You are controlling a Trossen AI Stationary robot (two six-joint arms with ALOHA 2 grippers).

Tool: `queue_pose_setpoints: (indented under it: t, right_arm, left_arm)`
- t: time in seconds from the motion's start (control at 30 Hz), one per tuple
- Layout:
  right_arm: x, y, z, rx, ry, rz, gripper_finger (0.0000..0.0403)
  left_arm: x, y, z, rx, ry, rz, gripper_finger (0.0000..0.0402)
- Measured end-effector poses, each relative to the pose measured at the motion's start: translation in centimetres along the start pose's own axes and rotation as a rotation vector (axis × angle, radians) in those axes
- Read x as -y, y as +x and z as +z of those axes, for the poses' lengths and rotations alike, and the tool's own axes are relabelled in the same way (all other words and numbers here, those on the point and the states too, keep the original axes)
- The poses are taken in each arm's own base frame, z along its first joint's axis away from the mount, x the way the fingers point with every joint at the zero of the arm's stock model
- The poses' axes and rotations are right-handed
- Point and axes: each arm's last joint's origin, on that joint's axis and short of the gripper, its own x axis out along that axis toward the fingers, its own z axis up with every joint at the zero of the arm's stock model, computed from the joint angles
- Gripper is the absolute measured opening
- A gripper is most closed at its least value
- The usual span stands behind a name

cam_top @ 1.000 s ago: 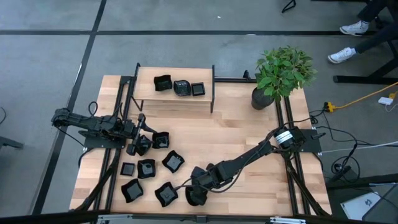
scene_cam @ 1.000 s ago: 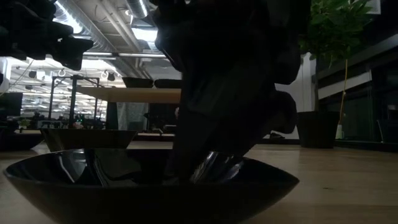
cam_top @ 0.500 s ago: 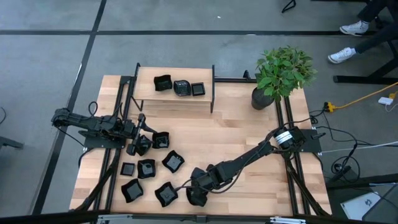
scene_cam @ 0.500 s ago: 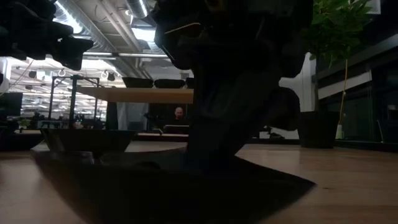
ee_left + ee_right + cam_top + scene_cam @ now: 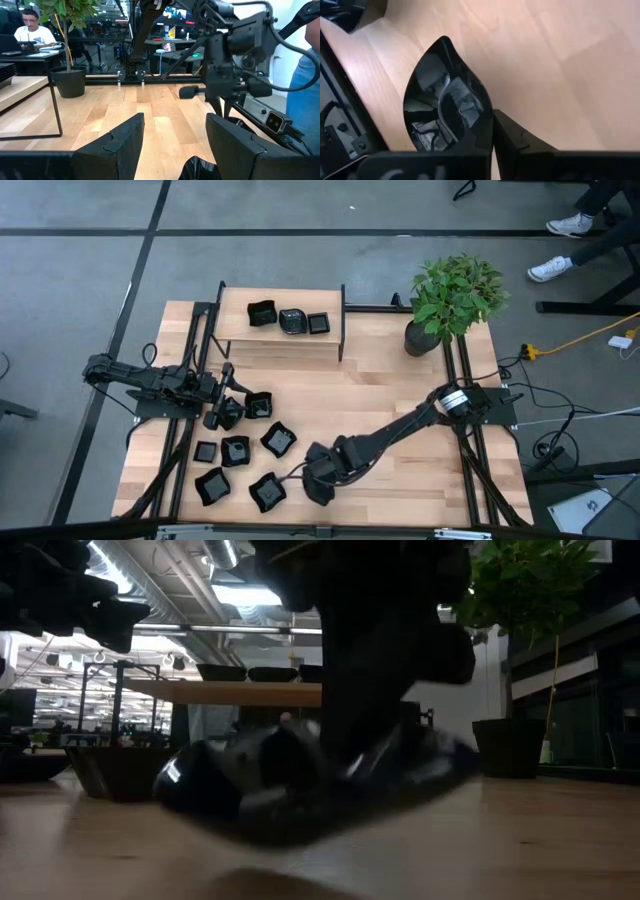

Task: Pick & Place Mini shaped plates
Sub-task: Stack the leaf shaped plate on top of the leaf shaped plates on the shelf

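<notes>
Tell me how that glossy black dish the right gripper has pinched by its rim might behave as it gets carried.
The dish looks rigid, so it should keep its shape. Its mirror-like gloss suggests a slippery surface, and the right gripper is shut on just one rim edge, so it may pivot or slip. In the low view it hangs tilted above the table, hinting it's light.

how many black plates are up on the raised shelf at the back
3, in a row on the raised shelf: an angular plate toward the left arm's side, a round one in the middle, a small square one toward the plant side.
</notes>
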Motion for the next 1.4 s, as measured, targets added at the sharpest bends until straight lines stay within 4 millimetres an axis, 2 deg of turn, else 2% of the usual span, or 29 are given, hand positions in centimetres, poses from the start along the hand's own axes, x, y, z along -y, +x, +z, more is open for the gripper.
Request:
queue_pose_setpoints:
  t: [0.33,0.5,0.83,1.03,1.4]
  right_arm:
    - [-0.2,-4.1,1.7,-0.041,-0.011,-0.072,0.0003]
    - [-0.4,-6.9,2.9,-0.036,-0.069,-0.076,0.0002]
    - [0.1,-12.4,5.0,-0.002,-0.054,-0.074,0.0001]
    - [0.9,-14.8,5.4,0.035,-0.047,-0.044,0.0001]
    - [1.9,-18.0,5.7,0.092,-0.021,-0.008,0.0001]
  left_arm:
    - [0.0,0.0,0.0,0.000,0.000,0.000,0.0208]
    - [0.0,0.0,0.0,0.000,0.000,0.000,0.0208]
    - [0.0,0.0,0.0,0.000,0.000,0.000,0.0208]
    - [0.0,0.0,0.0,0.000,0.000,-0.001,0.0208]
    - [0.0,0.0,0.0,0.000,0.000,0.000,0.0208]
